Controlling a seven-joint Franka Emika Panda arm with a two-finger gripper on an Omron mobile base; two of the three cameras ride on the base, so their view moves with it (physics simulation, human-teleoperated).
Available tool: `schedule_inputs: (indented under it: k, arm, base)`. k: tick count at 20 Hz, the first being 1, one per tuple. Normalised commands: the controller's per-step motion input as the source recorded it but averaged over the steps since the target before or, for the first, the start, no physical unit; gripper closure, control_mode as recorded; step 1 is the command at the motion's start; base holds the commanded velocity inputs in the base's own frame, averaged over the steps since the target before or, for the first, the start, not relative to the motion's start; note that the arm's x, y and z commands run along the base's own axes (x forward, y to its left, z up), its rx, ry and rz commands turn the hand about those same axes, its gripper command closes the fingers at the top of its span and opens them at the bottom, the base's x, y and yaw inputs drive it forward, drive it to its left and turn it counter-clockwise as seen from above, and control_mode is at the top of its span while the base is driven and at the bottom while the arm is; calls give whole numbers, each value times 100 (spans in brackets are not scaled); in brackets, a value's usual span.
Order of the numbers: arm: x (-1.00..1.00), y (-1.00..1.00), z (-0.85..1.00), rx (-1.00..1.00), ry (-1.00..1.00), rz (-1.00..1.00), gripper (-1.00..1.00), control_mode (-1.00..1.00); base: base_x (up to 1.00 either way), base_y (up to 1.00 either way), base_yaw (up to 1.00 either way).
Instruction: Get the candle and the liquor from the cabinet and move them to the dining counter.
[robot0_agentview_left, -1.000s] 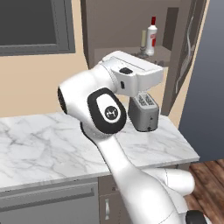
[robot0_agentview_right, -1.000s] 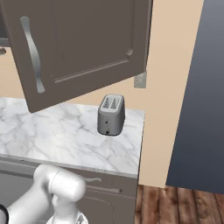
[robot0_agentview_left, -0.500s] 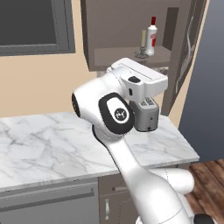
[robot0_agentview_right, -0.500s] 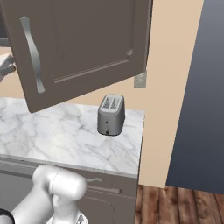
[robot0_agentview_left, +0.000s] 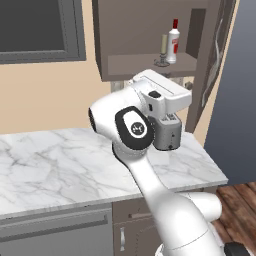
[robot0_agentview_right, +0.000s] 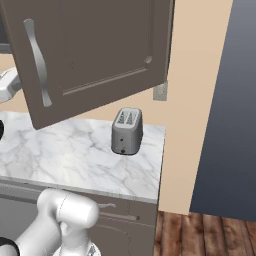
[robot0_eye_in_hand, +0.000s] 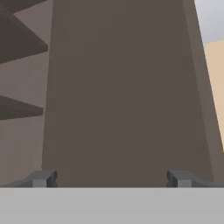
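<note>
The dark brown cabinet (robot0_agentview_left: 145, 62) stands open, its door (robot0_agentview_right: 95, 55) swung out with a long silver handle (robot0_agentview_right: 40, 62). On its lowest shelf the pale candle (robot0_agentview_left: 163, 45) stands in a dark holder, with the white, red-capped liquor (robot0_agentview_left: 173, 42) touching or nearly touching its right side. My white hand (robot0_agentview_left: 162, 95) is below the shelf's front edge, under both items. My gripper (robot0_eye_in_hand: 111, 179) is open, fingertips (robot0_eye_in_hand: 41, 178) wide apart, nothing between them, facing a brown cabinet panel. The dining counter is out of view.
A grey toaster (robot0_agentview_right: 126, 131) sits on the marble wall counter (robot0_agentview_left: 60, 165), partly behind my arm in the left base view. A dark framed window (robot0_agentview_left: 35, 30) is at the upper left. The open door hangs over the counter.
My arm has swung to the right beneath the cabinet, and the hand now pokes out beside the open door in the right base view. The gripper stays open.
</note>
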Motion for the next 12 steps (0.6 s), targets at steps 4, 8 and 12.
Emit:
schedule_inputs:
  k: [4,8,12]
  arm:
    - [-6,-53,0,0,0,-15,-100,-100]
    - [-26,-76,0,1,0,-12,-100,-100]
    - [-38,-94,0,2,0,-3,-100,-100]
  base:
    - [0,0,0]
    - [0,0,0]
    - [0,0,0]
